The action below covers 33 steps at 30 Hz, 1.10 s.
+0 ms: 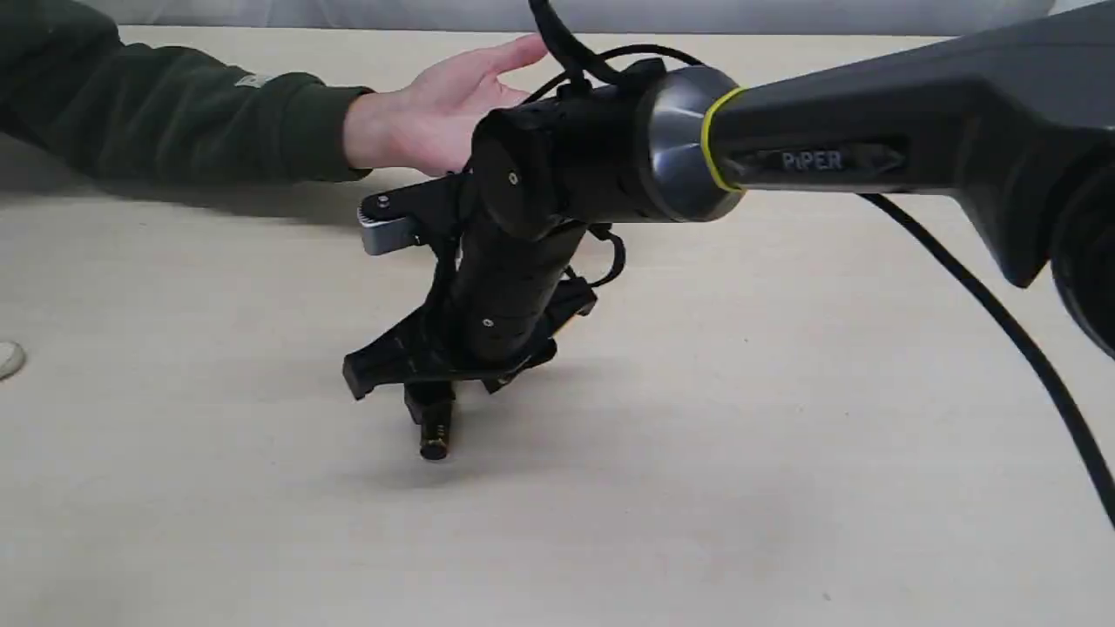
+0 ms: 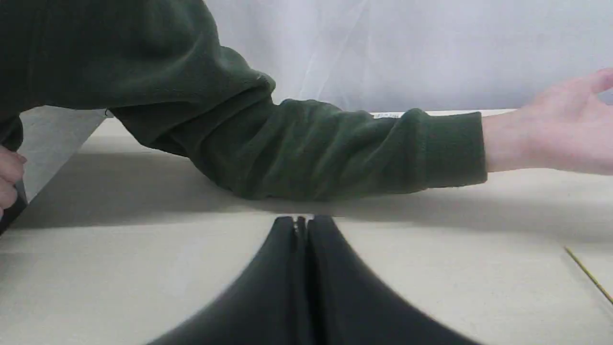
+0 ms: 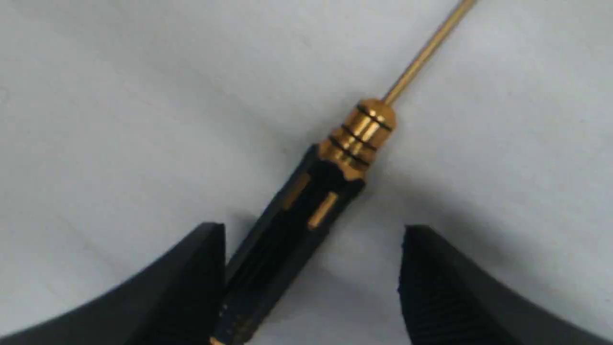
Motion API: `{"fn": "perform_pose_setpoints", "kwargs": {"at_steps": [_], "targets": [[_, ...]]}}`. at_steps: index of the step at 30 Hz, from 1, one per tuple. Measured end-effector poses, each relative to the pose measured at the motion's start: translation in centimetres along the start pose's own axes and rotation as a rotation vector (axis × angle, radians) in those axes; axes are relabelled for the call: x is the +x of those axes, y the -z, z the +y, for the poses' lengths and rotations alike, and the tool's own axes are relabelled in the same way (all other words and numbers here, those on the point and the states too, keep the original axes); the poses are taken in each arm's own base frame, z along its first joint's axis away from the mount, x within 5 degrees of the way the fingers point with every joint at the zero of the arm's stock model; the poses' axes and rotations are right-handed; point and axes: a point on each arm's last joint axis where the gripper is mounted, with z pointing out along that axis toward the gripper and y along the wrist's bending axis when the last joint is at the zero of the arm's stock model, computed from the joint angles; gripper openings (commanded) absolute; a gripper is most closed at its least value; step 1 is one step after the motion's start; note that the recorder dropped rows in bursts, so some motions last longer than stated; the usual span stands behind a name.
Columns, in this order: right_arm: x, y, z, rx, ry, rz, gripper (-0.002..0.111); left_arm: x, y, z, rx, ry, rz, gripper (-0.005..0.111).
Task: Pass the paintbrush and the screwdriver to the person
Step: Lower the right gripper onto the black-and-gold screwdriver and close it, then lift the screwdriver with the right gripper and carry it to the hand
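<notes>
Closest to the lens, the right arm (image 1: 871, 131) crosses the exterior view as a dark link lettered PIPER, its wrist bent down toward the pale counter (image 1: 784, 453) and a black cable (image 1: 1002, 322) trailing behind it. Beneath that wrist the right fingers (image 1: 427, 402) stand spread wide, low over the counter, straddling the screwdriver (image 1: 434, 440), which lies flat on the surface. In the right wrist view the screwdriver (image 3: 311, 211) shows its black knurled handle close against one of the right fingers (image 3: 191, 287) and well apart from the other; its gold collar and thin golden shaft point away from them, and whether the near finger touches it I cannot tell. Behind the arm, the person's hand (image 1: 444, 104) is held open, palm up, just above the counter, the dark green sleeve (image 1: 174, 113) bearing a small white label (image 1: 253, 80). The left fingers (image 2: 287, 268) are pressed together with nothing between them, well above the counter and near the sleeve (image 2: 311, 143).
</notes>
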Motion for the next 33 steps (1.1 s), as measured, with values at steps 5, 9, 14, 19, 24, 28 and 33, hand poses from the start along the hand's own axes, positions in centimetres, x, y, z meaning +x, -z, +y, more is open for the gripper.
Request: {"fn": "perform_pose_setpoints", "kwargs": {"at_steps": [5, 9, 14, 19, 24, 28, 33], "targets": [[0.2, -0.2, -0.6, 0.067, 0.019, 0.030, 0.054, 0.0, 0.0, 0.0, 0.000, 0.000, 0.000, 0.000], [0.3, -0.2, -0.8, 0.086, 0.033, 0.036, 0.044, 0.0, 0.0, 0.0, 0.000, 0.000, 0.000, 0.000], [0.4, -0.2, -1.0, 0.103, 0.060, 0.048, 0.034, 0.0, 0.0, 0.0, 0.000, 0.000, 0.000, 0.000], [0.5, -0.2, -1.0, 0.109, 0.099, 0.062, 0.030, 0.0, 0.0, 0.0, 0.000, 0.000, 0.000, 0.000], [0.6, -0.2, -1.1, 0.110, 0.149, 0.080, 0.010, 0.0, 0.0, 0.0, 0.000, 0.000, 0.000, 0.000], [0.6, -0.1, -1.1, 0.110, 0.169, 0.084, 0.004, 0.0, 0.0, 0.0, 0.000, 0.000, 0.000, 0.000], [0.4, 1.9, -0.7, 0.106, 0.186, 0.049, 0.004, 0.0, 0.0, 0.0, 0.000, 0.000, 0.000, 0.000]]}}
